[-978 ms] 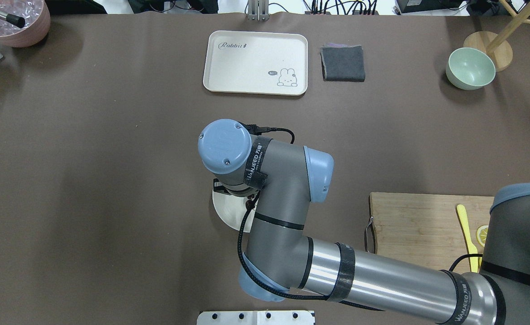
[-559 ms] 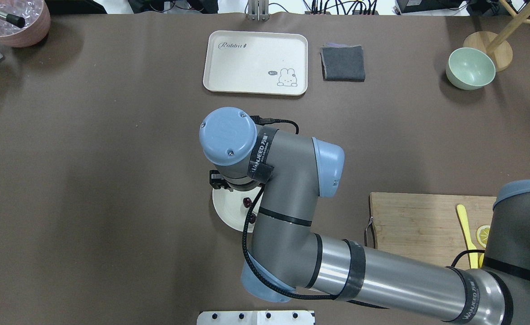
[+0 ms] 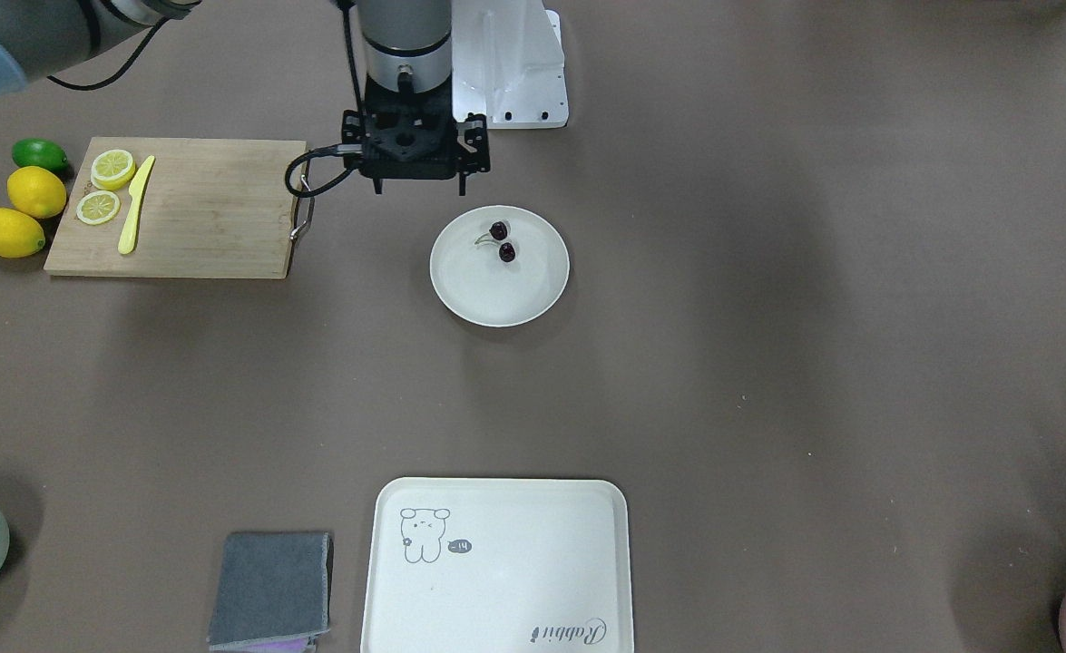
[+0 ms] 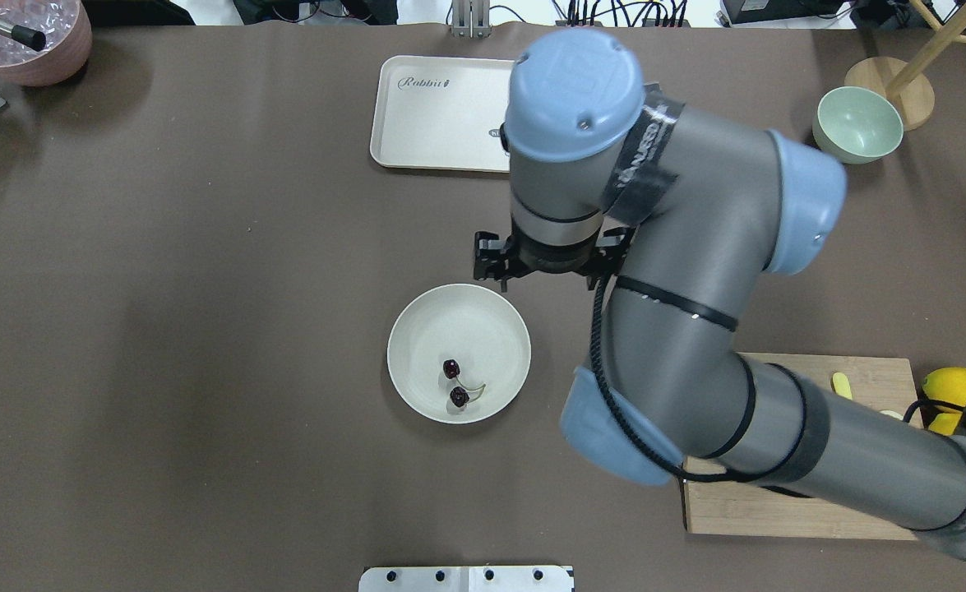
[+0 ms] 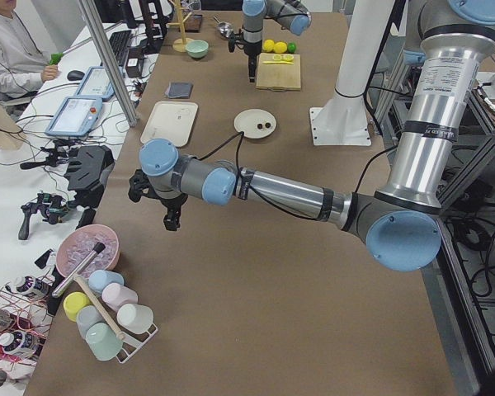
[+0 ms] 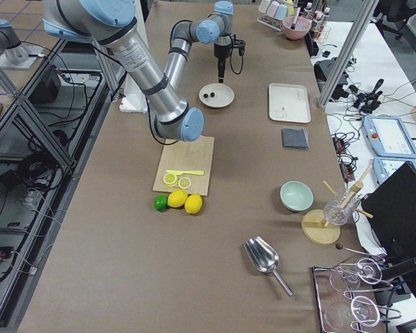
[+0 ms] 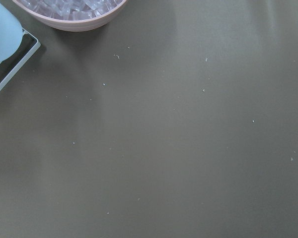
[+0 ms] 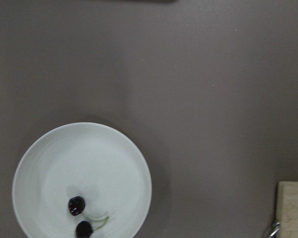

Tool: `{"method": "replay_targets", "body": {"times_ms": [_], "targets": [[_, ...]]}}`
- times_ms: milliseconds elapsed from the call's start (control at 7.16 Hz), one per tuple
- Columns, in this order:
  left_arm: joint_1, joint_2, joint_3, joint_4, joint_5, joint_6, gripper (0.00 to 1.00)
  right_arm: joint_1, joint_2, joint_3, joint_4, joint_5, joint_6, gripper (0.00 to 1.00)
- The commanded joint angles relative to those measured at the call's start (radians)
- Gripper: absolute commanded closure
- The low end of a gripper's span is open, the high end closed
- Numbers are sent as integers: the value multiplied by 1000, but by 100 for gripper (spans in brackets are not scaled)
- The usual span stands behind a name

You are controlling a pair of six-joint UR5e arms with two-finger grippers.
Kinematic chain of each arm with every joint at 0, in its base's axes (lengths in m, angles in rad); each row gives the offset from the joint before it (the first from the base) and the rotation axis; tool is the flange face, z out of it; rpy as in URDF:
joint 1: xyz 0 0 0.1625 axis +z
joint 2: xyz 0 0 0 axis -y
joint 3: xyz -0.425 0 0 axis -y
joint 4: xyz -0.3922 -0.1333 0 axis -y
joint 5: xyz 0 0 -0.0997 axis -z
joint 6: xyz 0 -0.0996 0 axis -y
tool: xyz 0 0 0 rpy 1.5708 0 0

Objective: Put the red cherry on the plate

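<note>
Front-facing view: right gripper (image 3: 419,189) hangs fingers spread, empty, the red cherry (image 3: 502,243) off to its left on the plate (image 3: 496,315), well apart; overhead: twin dark glossy fruits, green stems joined, right arm (image 4: 696,247) bent at the elbow, wrist pointing down; left side view: left gripper (image 5: 169,216) high, jaws unreadable.

Tray (image 4: 441,115) corner behind right arm (image 4: 696,247); left pincer (image 5: 171,221) too small to judge
</note>
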Motion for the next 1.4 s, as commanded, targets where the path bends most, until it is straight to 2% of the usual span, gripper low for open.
{"method": "replay_targets", "body": {"times_ms": [0, 419, 698, 838, 978, 1117, 1257], "targets": [[-5, 5, 8, 4, -1, 36, 2, 203, -174, 30, -4, 84, -280, 0], [-50, 20, 94, 7, 5, 159, 2, 450, -358, 44, -9, 211, -568, 0], [-48, 34, 168, 10, 43, 210, 2, 628, -435, -41, -13, 259, -858, 0], [-48, 61, 198, 9, 76, 266, 2, 659, -480, -93, -1, 258, -960, 0], [-51, 72, 200, 9, 76, 271, 2, 708, -509, -121, -2, 265, -1037, 0], [-50, 128, 194, 0, 76, 299, 2, 760, -568, -125, -1, 309, -1118, 0], [-51, 138, 198, 1, 76, 316, 2, 823, -627, -143, -1, 340, -1242, 0]]}}
